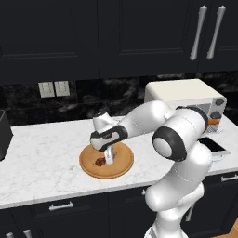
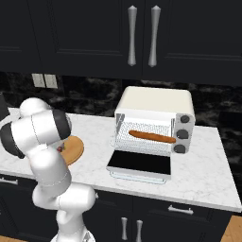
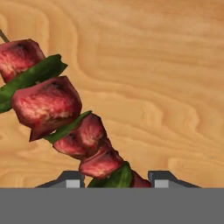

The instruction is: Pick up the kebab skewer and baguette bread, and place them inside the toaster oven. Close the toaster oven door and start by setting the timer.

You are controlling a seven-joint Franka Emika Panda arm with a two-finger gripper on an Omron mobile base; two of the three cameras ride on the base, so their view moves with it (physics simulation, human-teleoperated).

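Observation:
The kebab skewer (image 3: 65, 118), red meat and green chunks, lies on the round wooden board (image 1: 122, 163); it also shows as a small dark red lump (image 1: 99, 161). My gripper (image 1: 110, 161) points straight down over the board. It stands open (image 3: 117, 179), its tips astride the skewer's lower end and close to it on both sides. The baguette bread (image 2: 151, 136) lies on the wire rack inside the toaster oven (image 2: 156, 101). The toaster oven door (image 2: 139, 164) hangs open, flat over the counter. An orange tip of the baguette (image 1: 212, 122) peeks past my arm.
The white marble counter (image 1: 42, 148) runs left to a black appliance (image 1: 3, 132) at the edge. The oven's dark knobs (image 2: 182, 134) line its right side. Dark cabinets hang above, and wall outlets (image 1: 54, 88) sit on the black backsplash. My elbow (image 1: 179, 132) stands between board and oven.

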